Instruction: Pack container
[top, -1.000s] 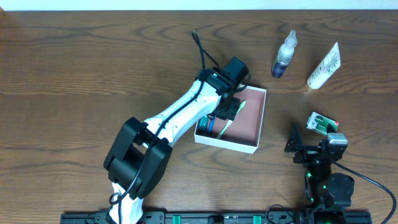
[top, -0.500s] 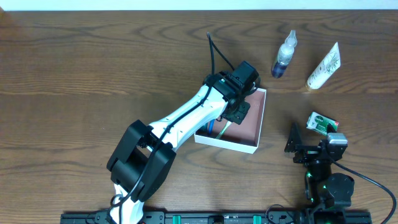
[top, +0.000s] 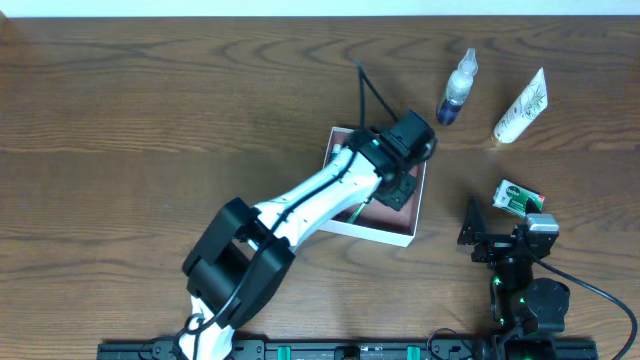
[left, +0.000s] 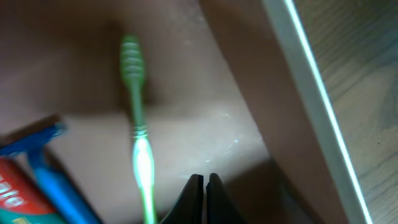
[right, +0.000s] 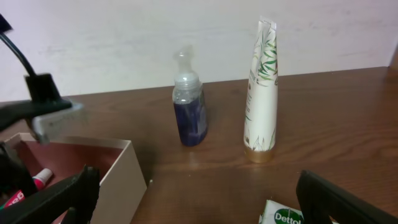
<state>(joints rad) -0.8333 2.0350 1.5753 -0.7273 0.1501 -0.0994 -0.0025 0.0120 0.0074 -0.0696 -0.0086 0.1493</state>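
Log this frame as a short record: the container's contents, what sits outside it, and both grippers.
container: lidless box
inside: green toothbrush, blue item, red-and-white tube
outside: spray bottle, white tube, green-and-white packet
left gripper: over the box floor, fingers shut, holding nothing
right gripper: fingers open, holding nothing, near the packet

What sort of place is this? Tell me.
Likely a robot test bench: a white robot arm at a brown wood-grain table, a shallow white cardboard box, a clear spray bottle and white tube laid out beside it.
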